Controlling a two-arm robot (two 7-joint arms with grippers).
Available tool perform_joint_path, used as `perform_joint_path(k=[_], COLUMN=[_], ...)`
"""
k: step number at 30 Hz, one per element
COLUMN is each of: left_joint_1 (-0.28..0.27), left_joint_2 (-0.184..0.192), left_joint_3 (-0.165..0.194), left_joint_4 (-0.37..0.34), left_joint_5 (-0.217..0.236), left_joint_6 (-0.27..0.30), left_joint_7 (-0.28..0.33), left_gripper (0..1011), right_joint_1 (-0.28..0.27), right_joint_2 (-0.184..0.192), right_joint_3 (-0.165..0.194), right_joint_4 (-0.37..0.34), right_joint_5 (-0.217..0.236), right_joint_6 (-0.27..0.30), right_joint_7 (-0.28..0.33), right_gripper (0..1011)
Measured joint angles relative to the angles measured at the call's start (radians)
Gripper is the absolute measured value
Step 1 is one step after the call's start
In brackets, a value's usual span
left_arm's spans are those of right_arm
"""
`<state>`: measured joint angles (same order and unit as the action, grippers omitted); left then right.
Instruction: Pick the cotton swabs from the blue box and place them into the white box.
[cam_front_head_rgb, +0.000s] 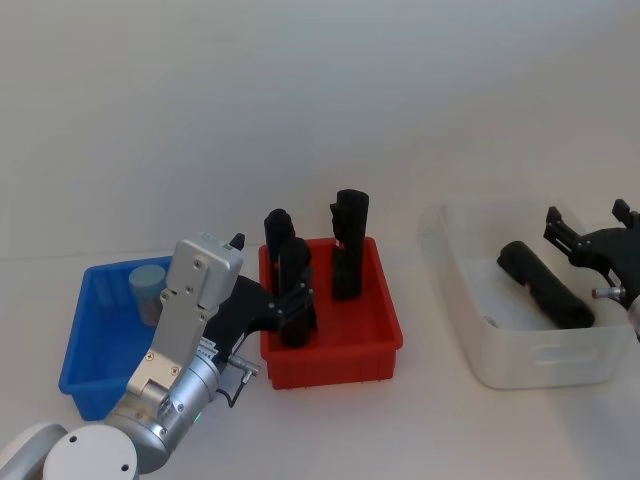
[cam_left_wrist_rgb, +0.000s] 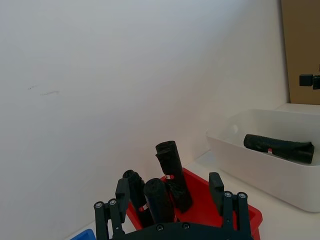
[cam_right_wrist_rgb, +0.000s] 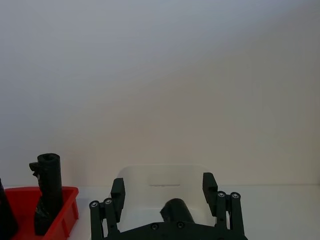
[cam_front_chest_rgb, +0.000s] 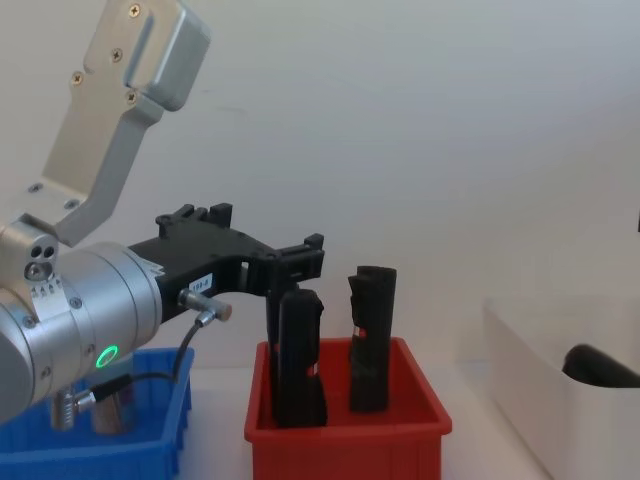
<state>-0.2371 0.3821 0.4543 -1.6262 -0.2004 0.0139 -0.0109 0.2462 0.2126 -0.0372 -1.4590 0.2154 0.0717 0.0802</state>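
Spread and empty, the left gripper (cam_front_head_rgb: 268, 312) is hanging between the blue box (cam_front_head_rgb: 90, 345), which is holding one jar of cotton swabs (cam_front_head_rgb: 148, 290), and the red bin (cam_front_head_rgb: 335, 345) of upright black bars (cam_front_head_rgb: 349, 245). The right gripper (cam_front_head_rgb: 590, 240), also spread, is hovering over the white box (cam_front_head_rgb: 530, 350), where a black bar (cam_front_head_rgb: 545, 285) is lying.

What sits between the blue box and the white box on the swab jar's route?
The red bin with three upright black bars stands between the blue box and white box. The cotton swabs would have to be carried over them. Left gripper is open beside the bars.

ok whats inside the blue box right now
One small clear cotton-swab jar with a pale blue-grey lid stands at the far end of the bright blue plastic bin. The left arm covers the bin's right side, so anything there is hidden.
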Motion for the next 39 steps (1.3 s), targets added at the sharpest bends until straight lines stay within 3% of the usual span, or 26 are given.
perform_joint_path(k=[3, 39], left_joint_1=[0.000, 0.000], left_joint_2=[0.000, 0.000], left_joint_3=[0.000, 0.000], left_joint_4=[0.000, 0.000], left_joint_5=[0.000, 0.000], left_joint_6=[0.000, 0.000], left_joint_7=[0.000, 0.000], left_gripper=[1004, 1004], right_joint_1=[-0.004, -0.018], right_joint_2=[0.000, 0.002], right_joint_3=[0.001, 0.002], right_joint_4=[-0.009, -0.037], right_joint_5=[0.000, 0.000], right_joint_6=[-0.003, -0.012], right_joint_7=[0.002, 0.011], right_gripper=[1001, 1002])
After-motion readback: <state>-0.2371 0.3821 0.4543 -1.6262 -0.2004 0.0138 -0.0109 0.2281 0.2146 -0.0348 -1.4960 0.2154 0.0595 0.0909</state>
